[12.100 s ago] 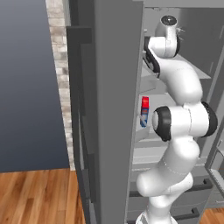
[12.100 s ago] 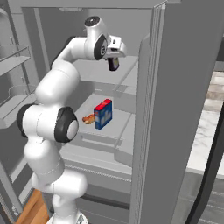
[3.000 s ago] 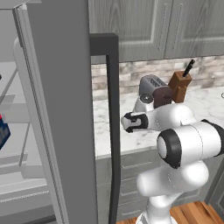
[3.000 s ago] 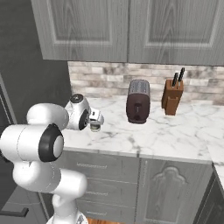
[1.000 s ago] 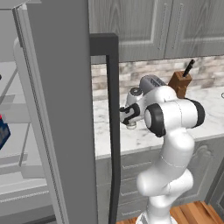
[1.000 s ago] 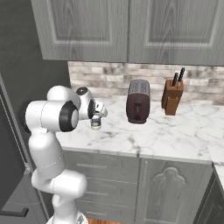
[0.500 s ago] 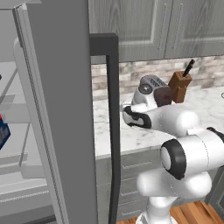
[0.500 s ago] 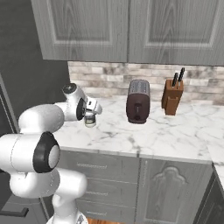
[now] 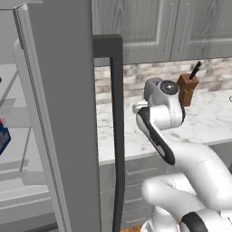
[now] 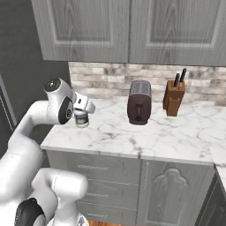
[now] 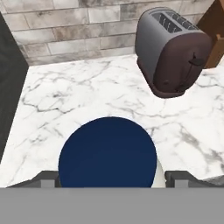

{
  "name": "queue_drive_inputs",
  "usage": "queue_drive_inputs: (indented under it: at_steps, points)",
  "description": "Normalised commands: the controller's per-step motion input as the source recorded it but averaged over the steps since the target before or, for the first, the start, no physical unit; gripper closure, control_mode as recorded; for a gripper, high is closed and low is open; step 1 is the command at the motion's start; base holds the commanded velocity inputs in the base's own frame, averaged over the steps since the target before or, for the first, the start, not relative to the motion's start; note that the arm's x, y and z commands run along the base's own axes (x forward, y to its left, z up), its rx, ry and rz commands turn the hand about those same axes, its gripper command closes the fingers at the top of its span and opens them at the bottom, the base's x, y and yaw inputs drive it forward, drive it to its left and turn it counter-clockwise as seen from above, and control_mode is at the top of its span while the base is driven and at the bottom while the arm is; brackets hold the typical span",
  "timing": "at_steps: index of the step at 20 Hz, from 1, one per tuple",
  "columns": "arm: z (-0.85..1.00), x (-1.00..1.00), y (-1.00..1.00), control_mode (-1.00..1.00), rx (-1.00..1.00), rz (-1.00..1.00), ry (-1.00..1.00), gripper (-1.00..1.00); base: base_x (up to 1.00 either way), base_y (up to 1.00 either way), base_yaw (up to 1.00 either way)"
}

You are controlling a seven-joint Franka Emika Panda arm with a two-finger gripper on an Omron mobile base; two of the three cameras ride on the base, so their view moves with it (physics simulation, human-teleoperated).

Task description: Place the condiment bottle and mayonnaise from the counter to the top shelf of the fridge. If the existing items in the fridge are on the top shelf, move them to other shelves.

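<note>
Mayonnaise [image 11: 107,153], a squat, rigid, probably slick jar, sits between the wide-open gripper [image 11: 109,177] fingers; best gripped below the lid.

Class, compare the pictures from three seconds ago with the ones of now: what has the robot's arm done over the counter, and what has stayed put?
The gripper has swung in over the mayonnaise jar and come down, so the fingers now stand open on either side of the blue lid. The jar is not yet gripped or lifted. The toaster, knife block, counter and open fridge door stayed as they were.
</note>
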Motion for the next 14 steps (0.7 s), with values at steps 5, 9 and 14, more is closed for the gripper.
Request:
queue_drive_inputs:
  at_steps: [5,9,14]
  points:
    - [0.97,-1.0,-0.04,-1.0,0.0,0.02,0.0,1.0,0.0,0.0,0.0]
    - [0.82,-1.0,-0.13,-1.0,0.02,0.03,0.0,1.0,0.0,0.0,0.0]
    - [0.6,-1.0,-0.07,-1.0,0.01,0.02,0.0,1.0,0.0,0.0,0.0]
